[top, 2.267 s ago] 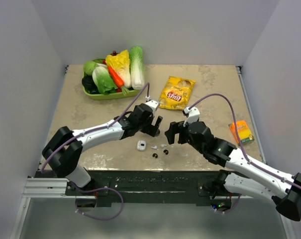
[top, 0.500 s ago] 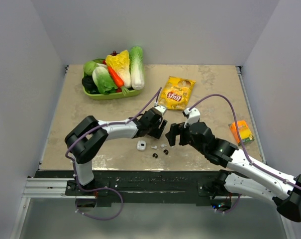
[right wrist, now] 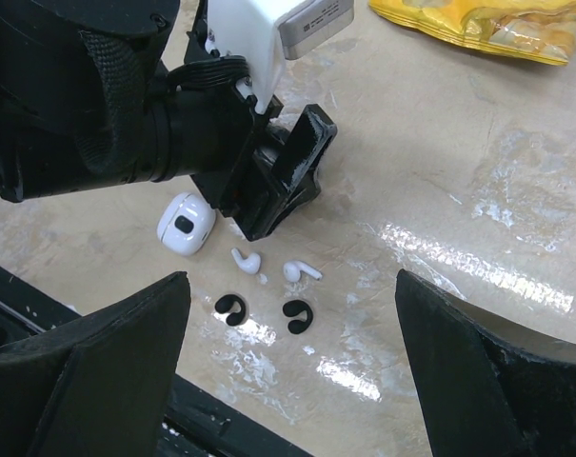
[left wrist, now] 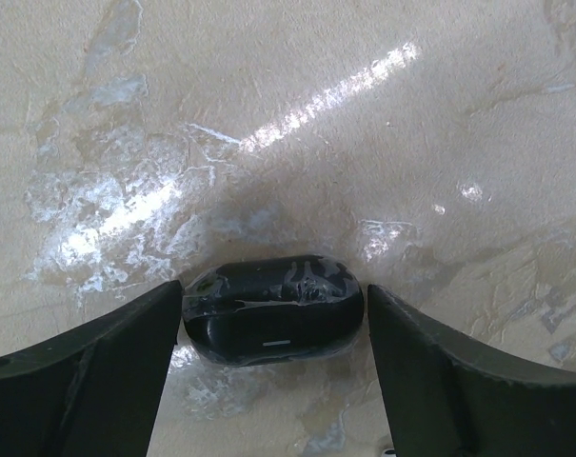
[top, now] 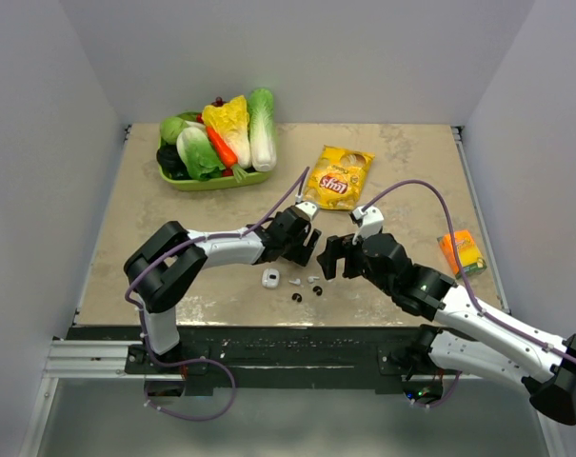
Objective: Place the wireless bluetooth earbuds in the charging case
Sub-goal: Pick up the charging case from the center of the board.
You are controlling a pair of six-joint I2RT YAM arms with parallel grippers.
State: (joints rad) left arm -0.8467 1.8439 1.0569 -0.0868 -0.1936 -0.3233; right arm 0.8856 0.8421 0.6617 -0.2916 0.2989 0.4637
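Note:
A black charging case, closed, lies on the table between my left gripper's fingers, which hug its two ends. From above, the left gripper is low at mid-table. Below it lie a white charging case, two white stemmed earbuds and two dark rounded earbuds. My right gripper is wide open and empty, hovering above the earbuds, jaws spread either side of them in the right wrist view.
A green tray of toy vegetables stands at the back left. A yellow chips bag lies behind the grippers. An orange box is at the right edge. The table's front edge runs just below the earbuds.
Since 2.3 s ago my left arm reached right and lowered its gripper around the black case. In the last half second nothing visibly moved.

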